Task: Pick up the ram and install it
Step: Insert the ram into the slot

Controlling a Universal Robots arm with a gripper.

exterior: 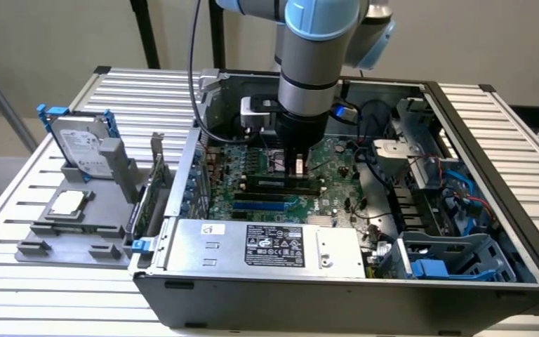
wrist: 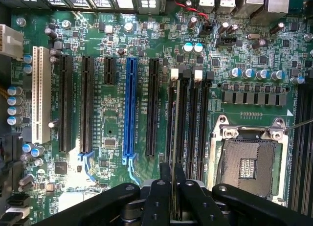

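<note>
Storage first, at the exterior view's left: a silver hard drive with blue brackets (exterior: 78, 144) stands upright in a grey plastic holder (exterior: 73, 225) on the slatted metal tabletop (exterior: 26, 281), with a square silver processor chip (exterior: 67, 203) lying flat just in front of it.

Further right sits the open dark-grey computer case (exterior: 344, 281), its green motherboard (wrist: 112, 123) exposed. The grey-and-blue robot arm (exterior: 311, 63) reaches straight down into it, and the black gripper (wrist: 172, 184) is clenched on the ram (wrist: 171, 138), a long, thin circuit-board stick seen edge-on in the wrist view. The stick hangs directly over the row of black memory slots (wrist: 188, 118) with white end latches, between the long blue expansion slot (wrist: 130, 108) and the empty silver processor socket (wrist: 249, 157) (whether its lower edge already touches a slot, I cannot tell).

Risk, as I judge it, lies in alignment: if the stick is slightly skewed or offset from the slot groove, downward pressure could jam it on the slot wall, bend the board, or make it slip in the gripper. A closed latch could also block seating.
</note>
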